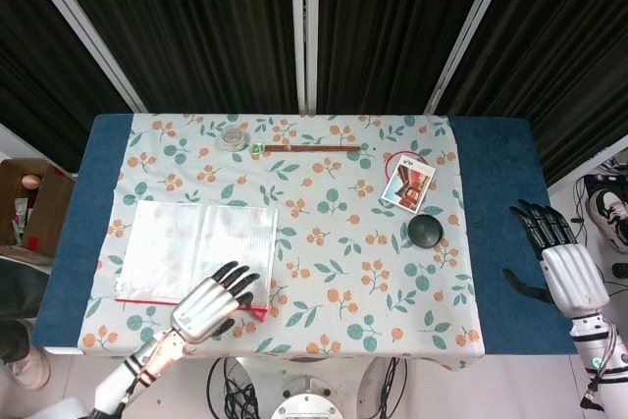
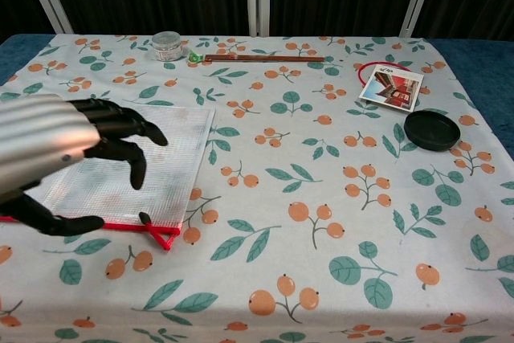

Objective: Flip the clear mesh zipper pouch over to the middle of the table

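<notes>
The clear mesh zipper pouch [image 1: 201, 250] lies flat on the left half of the table, its red zipper edge toward the front and a black pull [image 2: 145, 218] at the front right corner. My left hand [image 1: 211, 303] hovers over that front right corner, fingers spread, holding nothing; the chest view shows this left hand [image 2: 56, 146] large above the pouch [image 2: 165, 162]. My right hand [image 1: 561, 260] stays open off the table's right edge, over the blue border, far from the pouch.
A black round lid [image 1: 425, 232], a small card [image 1: 408, 184] on a red ring, a long brown stick [image 1: 311, 148] and a small round tin [image 1: 232, 136] lie toward the back and right. The floral cloth [image 1: 343, 272] covers the table's middle.
</notes>
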Motion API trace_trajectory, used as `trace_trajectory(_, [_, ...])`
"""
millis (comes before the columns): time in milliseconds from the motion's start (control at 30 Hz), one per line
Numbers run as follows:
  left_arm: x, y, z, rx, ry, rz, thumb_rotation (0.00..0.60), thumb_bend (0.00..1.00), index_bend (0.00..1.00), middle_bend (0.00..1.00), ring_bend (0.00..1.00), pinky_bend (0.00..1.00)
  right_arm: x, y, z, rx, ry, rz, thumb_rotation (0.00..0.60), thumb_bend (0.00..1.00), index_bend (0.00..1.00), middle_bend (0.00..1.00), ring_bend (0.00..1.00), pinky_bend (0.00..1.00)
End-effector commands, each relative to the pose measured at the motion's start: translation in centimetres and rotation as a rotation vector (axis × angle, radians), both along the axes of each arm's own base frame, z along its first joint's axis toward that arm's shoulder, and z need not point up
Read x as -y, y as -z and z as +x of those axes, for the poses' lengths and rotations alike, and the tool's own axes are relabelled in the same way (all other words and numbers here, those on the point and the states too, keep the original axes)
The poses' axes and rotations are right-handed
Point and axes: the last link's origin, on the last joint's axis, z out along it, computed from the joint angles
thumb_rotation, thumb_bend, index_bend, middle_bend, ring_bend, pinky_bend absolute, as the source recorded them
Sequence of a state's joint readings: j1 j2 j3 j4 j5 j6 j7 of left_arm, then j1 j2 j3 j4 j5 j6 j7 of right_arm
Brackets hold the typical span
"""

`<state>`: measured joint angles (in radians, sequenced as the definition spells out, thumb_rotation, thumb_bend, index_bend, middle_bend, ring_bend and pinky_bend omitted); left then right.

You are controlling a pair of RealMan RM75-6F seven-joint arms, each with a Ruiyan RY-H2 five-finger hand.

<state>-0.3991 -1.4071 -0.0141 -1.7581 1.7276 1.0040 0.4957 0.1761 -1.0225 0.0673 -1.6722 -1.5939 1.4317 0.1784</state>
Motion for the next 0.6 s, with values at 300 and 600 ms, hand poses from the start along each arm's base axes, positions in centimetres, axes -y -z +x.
trace_trajectory(300, [-0.3, 5.1, -0.3, -0.095, -0.039, -0.006, 0.6, 0.22, 0.47, 0.16, 0.12, 0.16, -0.1, 0.5, -0.4, 0.011, 0.019, 0.009, 0.6, 0.19, 0.0, 0.01, 0.0, 0.0])
trace_trajectory(600, [-0.2, 6.1, 0.2, -0.082, -0.045, -0.007, 0.6, 0.22, 0.51, 0.16, 0.12, 0.16, 0.0, 0.6, -0.5, 0.011, 0.023, 0.009, 0.6, 0.19, 0.0, 0.01, 0.0, 0.0])
